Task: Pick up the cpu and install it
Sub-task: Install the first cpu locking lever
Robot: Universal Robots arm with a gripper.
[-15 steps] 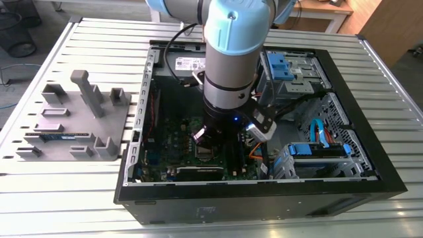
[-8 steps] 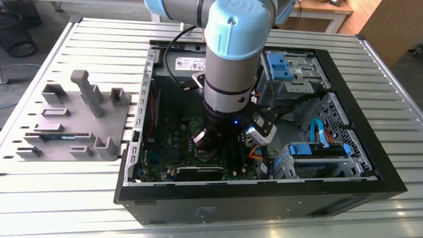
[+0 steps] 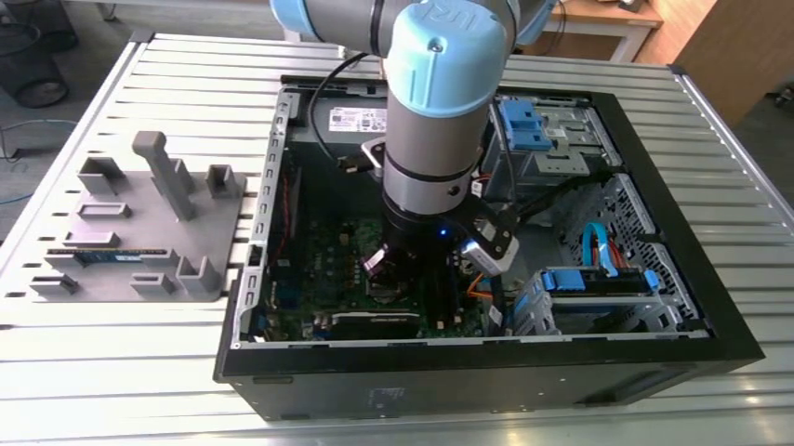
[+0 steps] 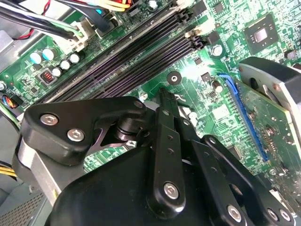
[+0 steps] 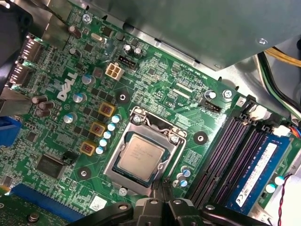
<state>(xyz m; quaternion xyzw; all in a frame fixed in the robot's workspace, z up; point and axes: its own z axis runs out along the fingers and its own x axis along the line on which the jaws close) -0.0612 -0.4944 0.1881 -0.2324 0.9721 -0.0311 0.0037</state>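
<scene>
Low over the green motherboard (image 5: 155, 75) hangs my pincer (image 5: 162, 186), inside the open computer case (image 3: 694, 307) that lies on the slatted metal table (image 3: 186, 65). Its black fingers (image 4: 164, 117) stand pressed together, clenched on nothing. The case holds the motherboard, blue drive brackets (image 3: 527, 125) and cables. On the board, the cpu (image 5: 140, 154) lies flat in its socket, with the silver metal frame (image 5: 157, 123) around it. My fingertips are just beside the socket's edge, near the cpu but apart from it. A blue memory stick (image 5: 254, 172) sits in one of the long slots next to the socket.
</scene>
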